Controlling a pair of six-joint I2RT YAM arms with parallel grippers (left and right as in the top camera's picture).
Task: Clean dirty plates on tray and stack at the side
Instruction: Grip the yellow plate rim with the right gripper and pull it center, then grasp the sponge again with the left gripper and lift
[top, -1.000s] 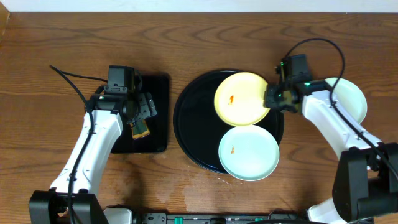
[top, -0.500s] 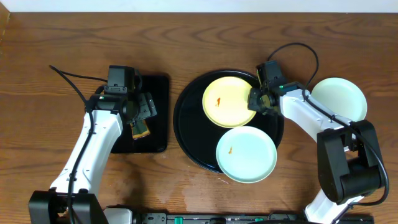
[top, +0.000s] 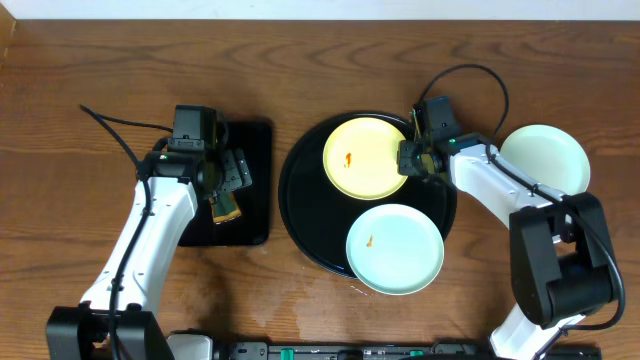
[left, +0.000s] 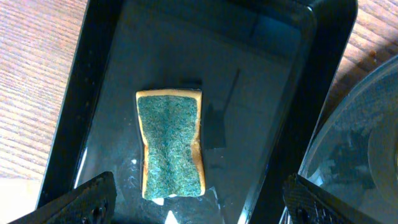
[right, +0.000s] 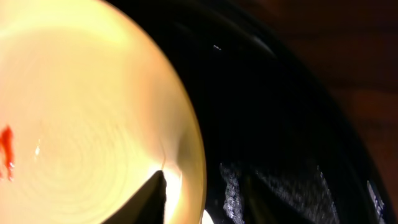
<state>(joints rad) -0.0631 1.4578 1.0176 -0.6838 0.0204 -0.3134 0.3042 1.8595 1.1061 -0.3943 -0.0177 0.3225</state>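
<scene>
The pale yellow plate (top: 365, 158) with an orange smear lies on the back part of the round black tray (top: 308, 200). My right gripper (top: 409, 160) is opening at its right rim; in the right wrist view one finger lies on the yellow plate (right: 81, 112) and the gripper (right: 199, 196) straddles the rim over the tray (right: 280, 93). A mint-blue plate (top: 395, 248) with a small orange smear lies on the tray's front. A second mint-blue plate (top: 543, 160) lies on the table at the right. My left gripper (left: 199, 208) is open above a sponge.
A green and yellow sponge (left: 170, 143) lies in a wet rectangular black tray (left: 273, 74), left of the round tray; both show in the overhead view, the sponge (top: 225, 207) partly under the left arm. The round tray's rim (left: 348, 143) borders it.
My right gripper has moved left with the yellow plate, sliding it further onto the round tray. The front mint-blue plate shifted slightly left. The left arm has not moved.
</scene>
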